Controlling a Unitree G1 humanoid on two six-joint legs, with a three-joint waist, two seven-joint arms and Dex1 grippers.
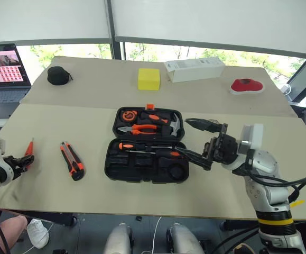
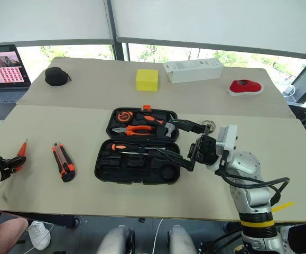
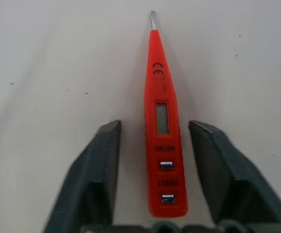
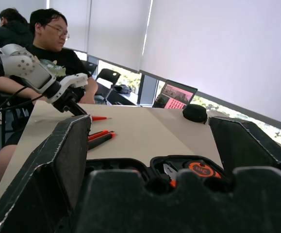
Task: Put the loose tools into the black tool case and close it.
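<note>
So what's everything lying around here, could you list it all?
Tool case: one, black, open, mid-table.
Big screwdrivers: two, orange-black, in the case's near half.
Pliers, hammer, tape measure: one each, far half.
Small screwdriver: one, orange, table's left edge.
Utility knife: one, orange-black, left of case.
Pouch: black, far left.
Block: yellow, far centre.
Box: white, beside block.
Red object: far right.
Laptop: off-table, left.
Left hand: fingers straddling the small screwdriver.
Right hand: open over case.
</note>
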